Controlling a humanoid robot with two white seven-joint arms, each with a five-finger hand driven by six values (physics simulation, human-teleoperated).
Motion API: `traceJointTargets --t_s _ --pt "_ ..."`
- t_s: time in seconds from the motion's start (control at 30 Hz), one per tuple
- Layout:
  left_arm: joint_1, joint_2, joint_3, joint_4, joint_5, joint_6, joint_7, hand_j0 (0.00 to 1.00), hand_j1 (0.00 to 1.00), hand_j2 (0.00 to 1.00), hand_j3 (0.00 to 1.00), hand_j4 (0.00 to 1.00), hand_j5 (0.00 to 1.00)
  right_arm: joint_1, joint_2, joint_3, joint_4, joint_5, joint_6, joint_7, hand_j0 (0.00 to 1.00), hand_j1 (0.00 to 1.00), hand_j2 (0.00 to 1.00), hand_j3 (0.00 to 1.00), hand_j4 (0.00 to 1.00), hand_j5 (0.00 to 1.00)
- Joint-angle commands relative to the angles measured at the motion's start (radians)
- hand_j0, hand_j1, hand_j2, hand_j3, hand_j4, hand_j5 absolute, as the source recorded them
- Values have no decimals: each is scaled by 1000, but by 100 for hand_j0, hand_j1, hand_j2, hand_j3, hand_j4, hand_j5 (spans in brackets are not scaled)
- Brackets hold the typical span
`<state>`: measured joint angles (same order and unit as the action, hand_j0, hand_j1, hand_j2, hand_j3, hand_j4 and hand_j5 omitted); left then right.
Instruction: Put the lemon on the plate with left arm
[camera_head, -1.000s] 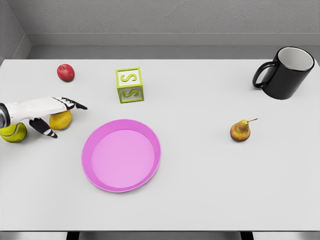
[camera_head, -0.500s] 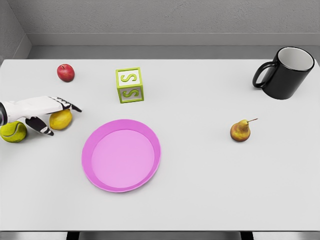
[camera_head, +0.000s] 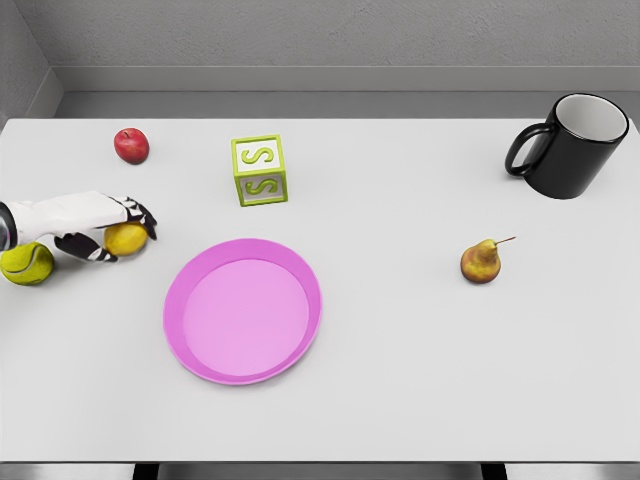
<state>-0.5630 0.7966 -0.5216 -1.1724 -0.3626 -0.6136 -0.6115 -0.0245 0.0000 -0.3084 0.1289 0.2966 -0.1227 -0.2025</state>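
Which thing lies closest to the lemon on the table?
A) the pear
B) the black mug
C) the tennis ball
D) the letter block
C: the tennis ball lies just left of the lemon, under the left hand's arm, while the pear, mug and block are farther off.

head view, looking down, table
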Motion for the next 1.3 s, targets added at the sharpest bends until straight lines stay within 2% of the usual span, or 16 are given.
traceJointTargets --t_s 0.0,0.2,0.4,0.57,0.7,0.93,1.07,1.27 --pt "0 1 0 -1 10 3 1 60 60 60 60 60 60 0 0 0 0 -1 0 0 100 100 100 100 100 100" --pt "-6 1 6 -18 16 3 1 60 60 60 60 60 60 0 0 0 0 -1 0 0 100 100 100 100 100 100" --pt "6 4 5 -130 27 3 1 60 60 60 60 60 60 0 0 0 0 -1 0 0 100 100 100 100 100 100" --pt "8 6 3 -170 44 3 1 60 60 60 60 60 60 0 0 0 0 -1 0 0 100 100 100 100 100 100" --pt "26 7 0 -236 47 3 1 61 61 61 61 61 61 0 0 0 0 -1 0 0 100 100 100 100 100 100" --pt "28 27 -14 -271 89 3 1 61 61 61 61 61 61 0 0 0 0 -1 0 0 100 100 100 100 100 100" --pt "29 46 -40 -329 94 3 1 61 61 61 61 61 61 0 0 0 0 -1 0 0 100 100 100 100 100 100" --pt "86 58 -44 -450 94 3 1 61 61 61 61 61 61 0 0 0 0 -1 0 0 100 100 100 100 100 100"
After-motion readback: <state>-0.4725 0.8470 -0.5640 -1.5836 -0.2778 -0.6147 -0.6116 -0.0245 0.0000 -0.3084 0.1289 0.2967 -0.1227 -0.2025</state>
